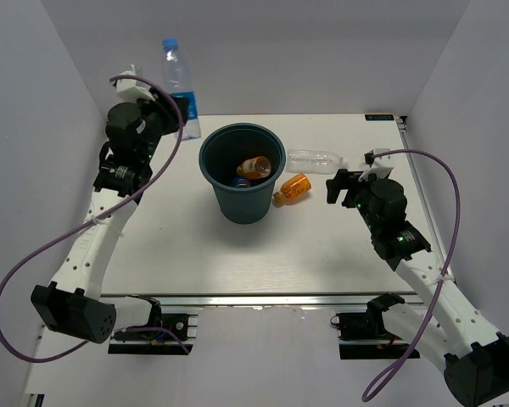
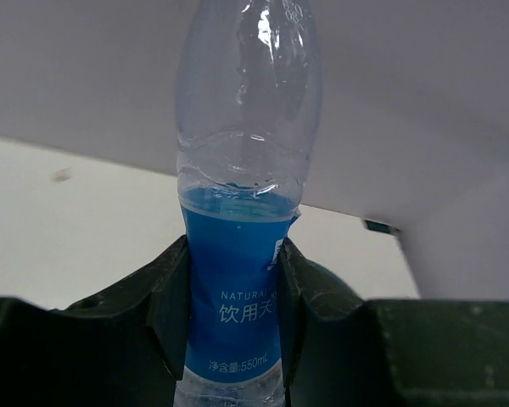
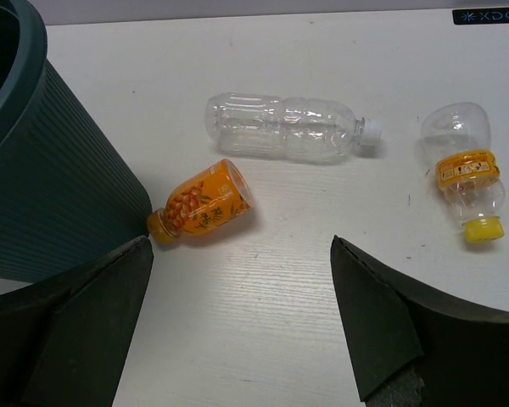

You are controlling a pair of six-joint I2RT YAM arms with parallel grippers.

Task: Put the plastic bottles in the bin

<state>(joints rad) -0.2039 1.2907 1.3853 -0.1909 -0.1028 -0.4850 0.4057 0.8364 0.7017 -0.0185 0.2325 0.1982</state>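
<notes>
A: What is the left gripper (image 2: 235,339) doing?

B: Pinching the blue bottle (image 2: 237,254) across its label, one finger (image 2: 165,297) on each side. The bottle is upright, at ten o'clock of the bin (image 1: 242,174), near the rim but outside it.

A: Is it off the table (image 1: 178,254)?

B: Yes, it's held up in the air.

A: How should it go in?

B: The base already clears the rim, so I'd swing toward four o'clock, stop over the middle of the mouth, then part the fingers. It's tall, light and gripped low, so the top may sway. Slow is better. The binned bottle (image 1: 254,165) leaves plenty of room.

A: And the right gripper (image 3: 237,331)?

B: Spread wide and holding nothing, at three o'clock of the bin. In its own view an orange bottle (image 3: 205,203) lies left of centre, cap against the bin wall. A clear bottle (image 3: 284,127) lies at twelve, and a yellow-capped bottle (image 3: 467,170) at two.

A: What about the surface?

B: It's white and smooth with a faint grain, so the lying bottles could roll if nudged. White walls (image 1: 59,93) close three sides, and the back one stands just behind the blue bottle, so don't swing backward.
</notes>
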